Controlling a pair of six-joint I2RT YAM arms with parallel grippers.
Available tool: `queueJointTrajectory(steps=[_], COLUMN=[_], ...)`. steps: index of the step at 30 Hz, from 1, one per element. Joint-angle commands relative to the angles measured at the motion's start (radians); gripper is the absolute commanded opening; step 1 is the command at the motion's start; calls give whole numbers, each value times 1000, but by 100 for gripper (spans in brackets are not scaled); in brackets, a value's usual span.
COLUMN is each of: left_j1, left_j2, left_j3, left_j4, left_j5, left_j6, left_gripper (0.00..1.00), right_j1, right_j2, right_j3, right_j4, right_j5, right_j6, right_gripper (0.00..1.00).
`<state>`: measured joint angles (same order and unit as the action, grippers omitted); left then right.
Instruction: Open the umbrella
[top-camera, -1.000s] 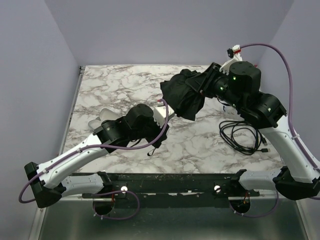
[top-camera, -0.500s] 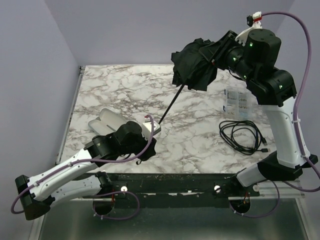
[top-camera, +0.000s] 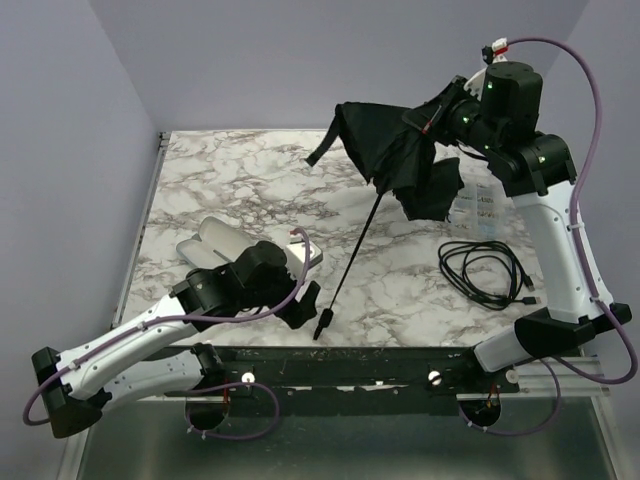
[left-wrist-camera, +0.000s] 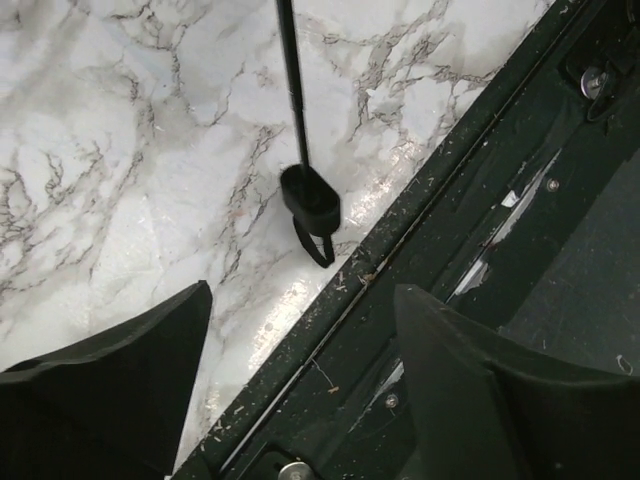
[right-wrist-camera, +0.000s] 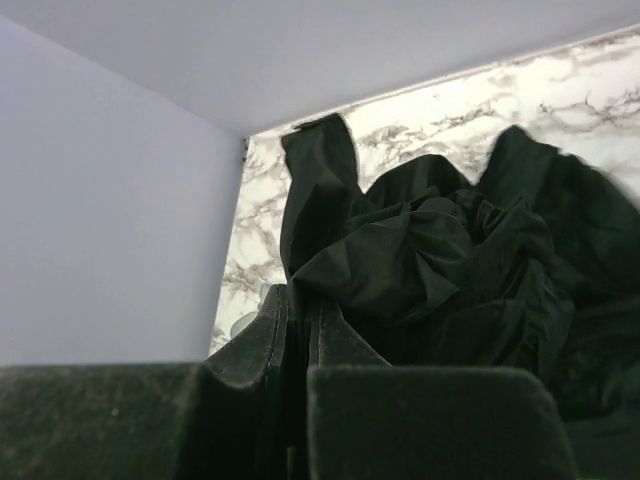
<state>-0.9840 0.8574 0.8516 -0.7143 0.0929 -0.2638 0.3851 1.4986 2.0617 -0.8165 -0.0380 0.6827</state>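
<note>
Near edge: left hand (left-wrist-camera: 300, 300) sits low, fingers spread, gripping nothing. The small black handle with wrist strap (left-wrist-camera: 310, 200) lies just beyond it at the white marble counter's (top-camera: 230, 170) rim, ungripped. The thin dark metal shaft (top-camera: 352, 255) slants up and away from there, drawn long, to the black fabric canopy (top-camera: 400, 160) of the compact folding umbrella (top-camera: 420, 185), bunched and not yet spread. Far side: right hand (top-camera: 422, 120), raised, is clamped on the canopy's top end. My read: that height keeps the shaft stretched for opening.
</note>
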Motion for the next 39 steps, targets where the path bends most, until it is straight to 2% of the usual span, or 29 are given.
queueJointTrajectory(steps=[1, 6, 11, 19, 22, 23, 26, 29, 35, 36, 37, 38, 39], left_j1=[-2, -2, -2, -2, -3, -3, -4, -2, -2, -3, -2, -2, -2], left_j2=[57, 171, 285, 387, 399, 399, 393, 378, 266, 248, 235, 223, 218], left_j3=[102, 174, 161, 58, 2, -21, -75, -110, -179, -178, -169, -150, -123], left_j4=[16, 74, 166, 264, 327, 346, 396, 415, 518, 527, 530, 523, 501], left_j5=[-42, -40, -23, 80, 123, 134, 181, 211, 287, 302, 311, 316, 312], left_j6=[-1, -7, -41, -127, -175, -186, -213, -235, -372, -397, -424, -446, -466], left_gripper=[80, 84, 85, 74, 61, 53, 39, 0, 0, 0, 0, 0, 0], right_j1=[1, 1, 0, 0, -2, -3, -10, -20, -28, -29, -30, -31, -31], right_j2=[-48, -65, -71, -48, -47, -43, -33, -23, -24, -25, -22, -21, -18], right_j3=[-32, -74, -69, 5, 20, 24, 32, 32, -40, -57, -71, -83, -95], right_j4=[78, 92, 92, 50, 49, 49, 49, 50, 91, 95, 88, 80, 72], right_j5=[-74, -95, -100, -82, -74, -75, -78, -81, -109, -117, -119, -121, -121], right_j6=[10, 21, 22, 5, 7, 8, 12, 12, 34, 35, 34, 29, 22], right_gripper=[1, 1, 1, 1, 1, 1, 1, 1, 1, 3, 21, 56, 82])
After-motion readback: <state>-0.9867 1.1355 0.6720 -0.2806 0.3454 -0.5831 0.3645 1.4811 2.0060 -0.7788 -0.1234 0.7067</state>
